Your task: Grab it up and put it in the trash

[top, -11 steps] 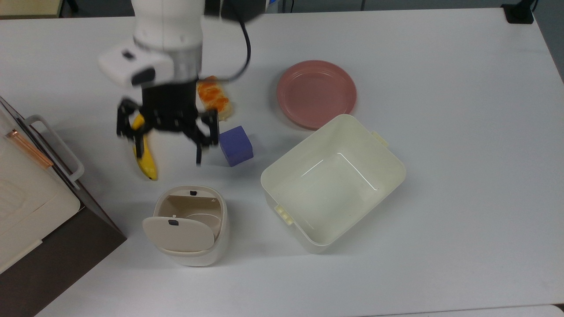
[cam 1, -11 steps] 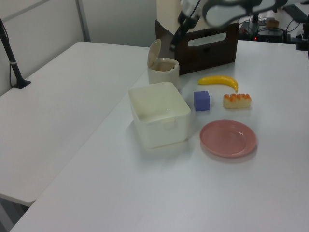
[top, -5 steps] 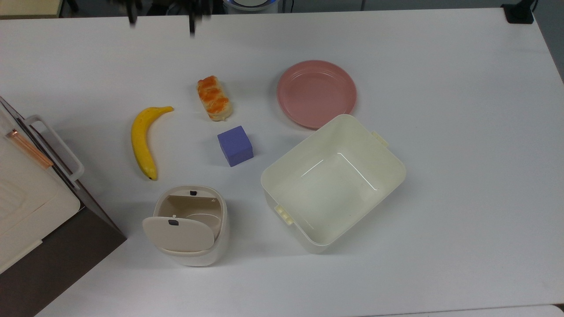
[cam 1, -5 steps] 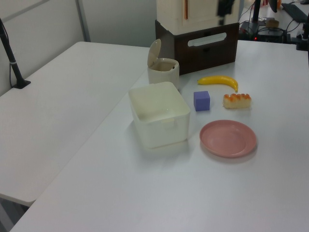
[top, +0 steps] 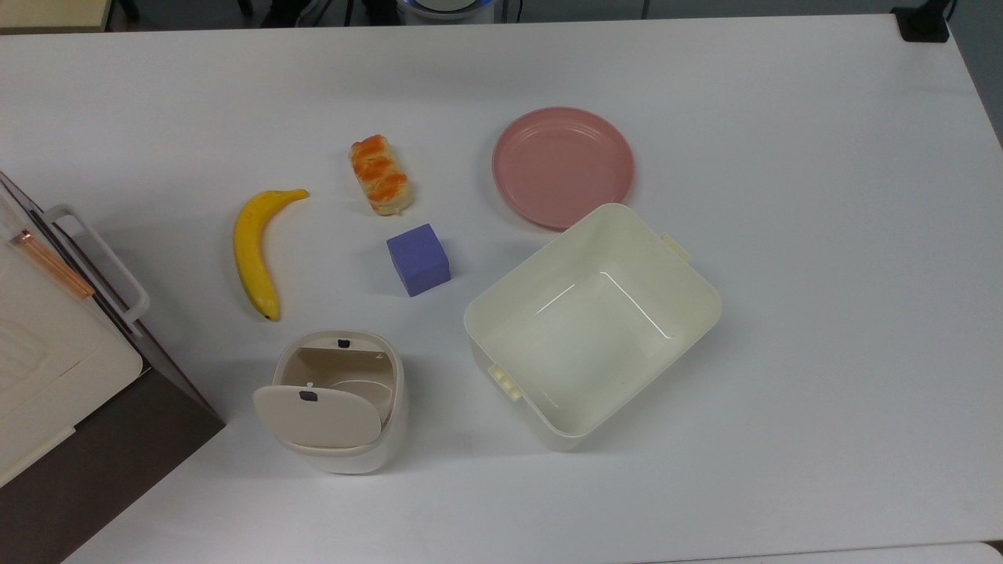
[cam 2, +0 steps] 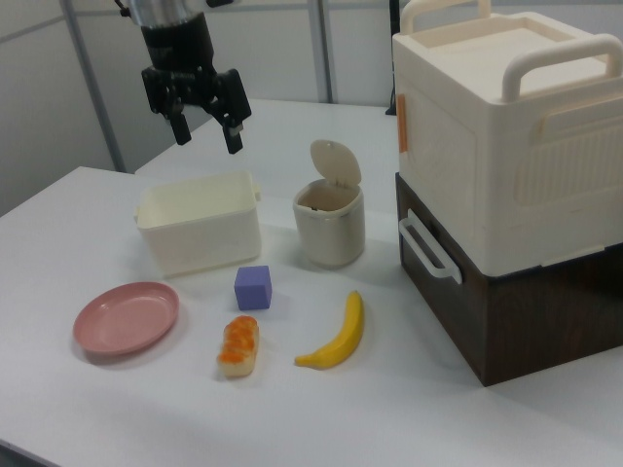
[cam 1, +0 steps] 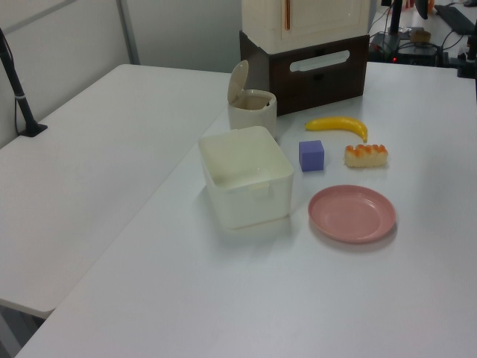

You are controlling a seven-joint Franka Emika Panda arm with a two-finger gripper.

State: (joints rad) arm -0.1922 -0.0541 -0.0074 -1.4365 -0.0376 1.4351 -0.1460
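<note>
White table (top: 783, 392) w/ grey partition walls behind, seen in left & right views. Gripper (cam 2: 206, 136) hangs high at the right view's upper left, above & behind the tub (cam 2: 195, 233), well apart from everything on the table. Fingers (cam 2: 182, 126) spread wide, nothing between them, pointing down.

Bin (top: 360, 460) sits near the table's front edge in the top view, lower left of centre, just right of the big box (top: 47, 376). Lid (top: 317, 419) is flipped up, standing upright over the rim in the right view, small dark mark on it. Beige inside is showing; can't tell what's at the bottom. In the right view the bin is betw. tub & box, close to both, touching neither.

Other stuff, top view:
- banana (top: 249, 251) just above the bin, curved, tip toward the bin
- cube (top: 418, 259), purple, betw. banana & tub, apart from both
- bread (top: 381, 174), orange-topped, above the cube, not touching
- plate (top: 563, 167), pink, bare, its lower edge right by the tub's far corner; touching or not, can't tell
- tub, cream, rect., turned at an angle, right of the bin

Box: cream upper part w/ handles on a dark brown base (cam 2: 526, 311), at the top view's left edge.
</note>
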